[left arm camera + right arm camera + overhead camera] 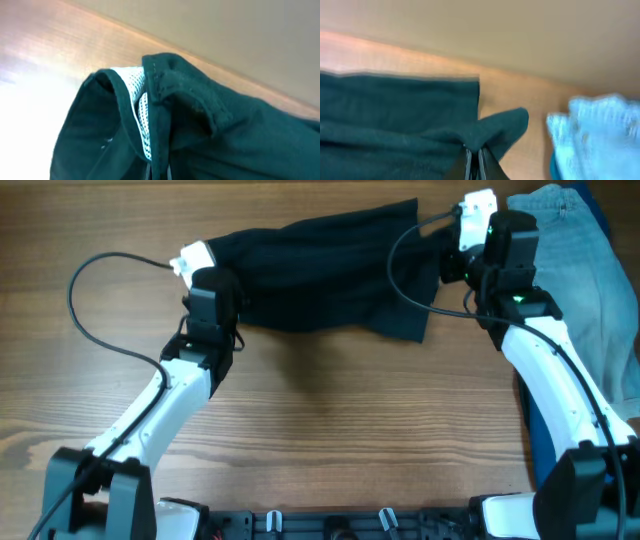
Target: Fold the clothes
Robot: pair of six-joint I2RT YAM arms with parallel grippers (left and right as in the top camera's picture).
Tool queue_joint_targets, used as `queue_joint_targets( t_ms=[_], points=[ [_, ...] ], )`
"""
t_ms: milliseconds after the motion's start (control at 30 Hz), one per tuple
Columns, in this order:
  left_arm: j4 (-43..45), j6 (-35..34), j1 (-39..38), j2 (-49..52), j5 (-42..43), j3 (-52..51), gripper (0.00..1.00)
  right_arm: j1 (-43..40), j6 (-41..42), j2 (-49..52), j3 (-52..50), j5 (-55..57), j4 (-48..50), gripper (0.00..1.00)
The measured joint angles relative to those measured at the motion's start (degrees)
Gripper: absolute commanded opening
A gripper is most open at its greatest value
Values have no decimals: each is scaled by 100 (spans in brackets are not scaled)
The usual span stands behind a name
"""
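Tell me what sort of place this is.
Likely a robot test bench rather than a home: a bare wood table, two robot arms mounted at its near edge, and a black garment with jeans beside it.

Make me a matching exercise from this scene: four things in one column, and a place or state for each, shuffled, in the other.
Things
1. black garment
2. jeans
3. left gripper
4. right gripper

Places or states
A. shut on the garment end nearest the jeans
B. light blue, lying on the robot's right side
C. held at both ends
D. shut on the garment end that shows white mesh lining

Pairs: 1-C, 2-B, 3-D, 4-A
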Motion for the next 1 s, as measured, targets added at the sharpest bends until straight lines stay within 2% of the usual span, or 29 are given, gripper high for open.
queue_joint_targets(
  t_ms=[133, 500, 833, 867, 900, 933, 1000],
  points=[
    [820, 273, 72, 330, -72, 7, 4, 39, -136, 273, 17, 2, 490, 4],
    [1021, 382, 229, 986, -450, 4, 4, 505, -584, 1082, 22, 334, 811, 4],
    [1318, 400, 245, 1172, -553, 4, 4, 555, -643, 1154, 24, 409, 927, 4],
    [1318, 400, 245, 1172, -553, 4, 8, 555, -643, 1154, 24, 409, 927, 4],
    [1320, 400, 245, 1172, -555, 4, 31, 555, -643, 1154, 24, 409, 927, 17],
    [1320, 400, 245, 1172, -560, 4, 100, 555, -643, 1154, 24, 409, 927, 100],
    [1320, 435, 282, 1172, -656, 4, 100, 540, -634, 1154, 24, 492, 929, 100]
  ],
)
